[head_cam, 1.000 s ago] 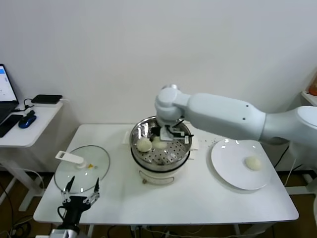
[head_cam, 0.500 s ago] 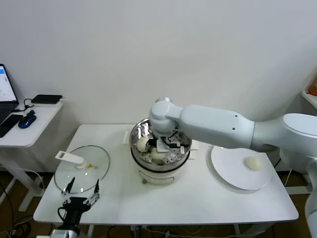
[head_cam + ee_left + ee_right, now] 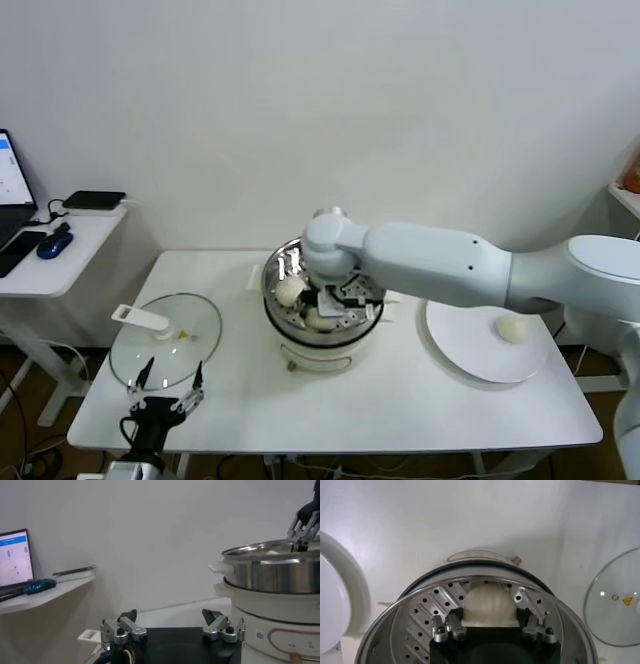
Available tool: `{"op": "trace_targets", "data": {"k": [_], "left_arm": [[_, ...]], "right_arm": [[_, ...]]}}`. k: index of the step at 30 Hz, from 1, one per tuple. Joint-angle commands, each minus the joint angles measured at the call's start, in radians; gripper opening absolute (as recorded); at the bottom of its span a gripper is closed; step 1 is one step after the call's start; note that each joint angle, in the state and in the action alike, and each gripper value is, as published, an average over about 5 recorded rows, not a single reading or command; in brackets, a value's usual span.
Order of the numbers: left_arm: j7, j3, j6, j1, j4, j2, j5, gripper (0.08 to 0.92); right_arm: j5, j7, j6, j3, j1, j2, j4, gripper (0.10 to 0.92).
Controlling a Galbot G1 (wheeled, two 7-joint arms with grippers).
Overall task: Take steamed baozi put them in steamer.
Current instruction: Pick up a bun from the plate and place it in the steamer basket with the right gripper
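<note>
The steamer [image 3: 276, 312] stands mid-table on its white cooker base. My right gripper [image 3: 328, 304] reaches down inside it, shut on a creamy-white baozi [image 3: 316, 318] low over the perforated floor. In the right wrist view the same baozi [image 3: 487, 604] fills the gap between the fingers of the right gripper [image 3: 489, 612], over the steamer floor [image 3: 422, 615]. A second baozi [image 3: 290, 290] lies in the steamer's left side. Another baozi [image 3: 511, 329] rests on the white plate [image 3: 470, 352] to the right. My left gripper [image 3: 166, 381] hangs open and empty at the table's front left.
The round glass lid [image 3: 190, 335] with its white handle lies flat on the table left of the steamer, just behind the left gripper [image 3: 172, 615]. A side desk with a laptop and mouse [image 3: 54, 244] stands off to the left. The steamer wall [image 3: 272, 575] rises to that gripper's right.
My right gripper has moved from the back of the steamer down towards its front, carrying the baozi. The left arm has not moved.
</note>
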Motion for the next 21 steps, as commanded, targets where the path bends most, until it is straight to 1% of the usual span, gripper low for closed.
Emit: {"op": "trace_targets", "data": {"k": [1,7,14,21], "left_arm": [[0.0,0.0,-0.001,0.0,0.002,-0.001,0.0,0.823],[0.0,0.001,-0.001,0.0,0.002,-0.001,0.0,0.823],[-0.001,0.001,-0.002,0.002,0.003,-0.002,0.0,0.823],[-0.002,0.001,-0.003,0.002,0.005,-0.002,-0.001,0.823]], "right_arm": [[-0.002,0.001,0.007,-0.001,-0.008,0.001,0.002,0.696],[-0.002,0.008,0.012,-0.001,-0.011,-0.004,0.004,0.706],[0.006,0.013,0.024,0.008,-0.011,-0.004,-0.005,0.813],[0.092,-0.002,0.021,0.027,0.042,-0.025,-0.022,0.823]]}}
